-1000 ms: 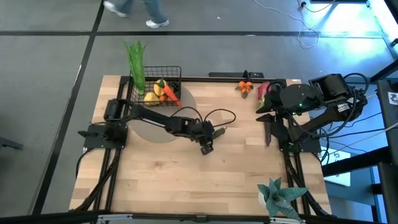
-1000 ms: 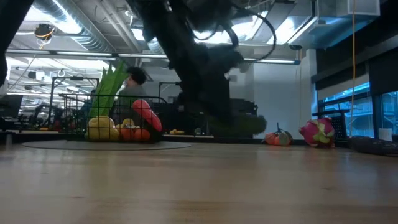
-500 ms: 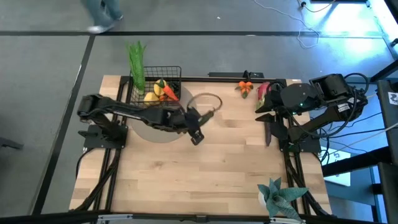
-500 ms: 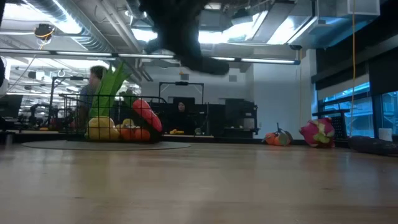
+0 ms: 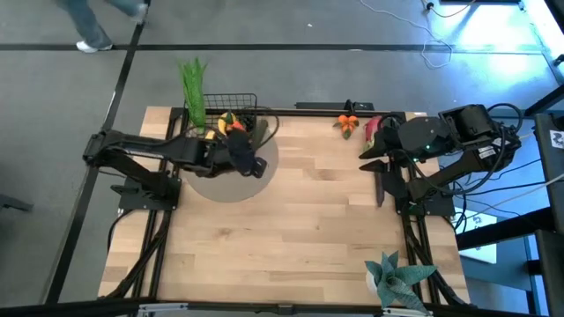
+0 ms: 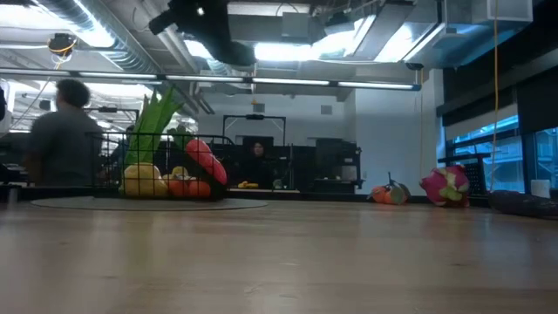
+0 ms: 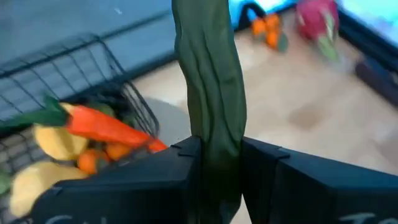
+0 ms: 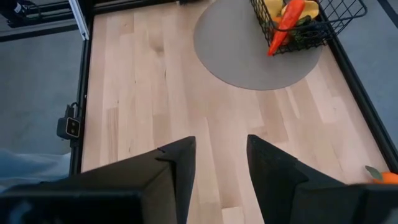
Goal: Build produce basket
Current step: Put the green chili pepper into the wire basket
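My left gripper (image 7: 217, 168) is shut on a dark green cucumber (image 7: 208, 81) and hovers beside the black wire basket (image 5: 231, 104), above the grey round mat (image 5: 220, 183) the basket stands on. In the basket lie a leek (image 5: 192, 86), yellow fruits (image 7: 53, 140) and an orange carrot (image 7: 106, 124). My right gripper (image 8: 221, 165) is open and raised at the table's right side (image 5: 368, 151). Beside it, at the far right, lie a pink dragon fruit (image 5: 372, 129) and tangerines (image 5: 348, 122). My left gripper pinches the cucumber between its two fingers near one end (image 7: 214, 146). The rest of the cucumber sticks out forward past the fingertips, along the way they point. The gripper slants downward, and the cucumber is lifted clear of the table.
A blue-green spiky plant (image 5: 397, 277) stands at the near right edge. A dark long thing (image 5: 379, 187) lies below my right arm. A person (image 6: 61, 131) walks in the room beyond the far edge. Bare wood (image 5: 300, 229) fills the middle of the table.
My left gripper has risen from the table's middle and gone toward the far left, up to the basket, rolling its wrist. The cucumber, which was down at the table, has gone up with it and hangs clear.
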